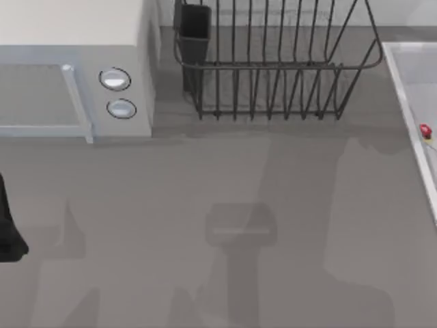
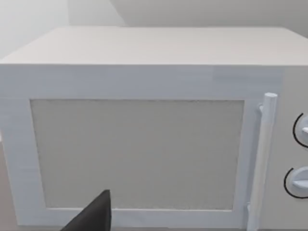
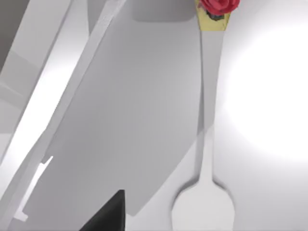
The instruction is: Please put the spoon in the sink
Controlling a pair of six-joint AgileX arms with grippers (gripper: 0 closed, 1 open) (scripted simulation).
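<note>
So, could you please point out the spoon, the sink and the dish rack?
spoon (image 1: 425, 130), top view, red handle end.
sink (image 1: 404, 89), top view, raised left rim.
dish rack (image 1: 273, 65), top view, front wire rail.

At about nine o'clock on the top view's edge you see a piece of the left arm, matte black and blocky. Each wrist view gives you one dark, wedge-shaped finger: left, right, plain, without markings.
</note>
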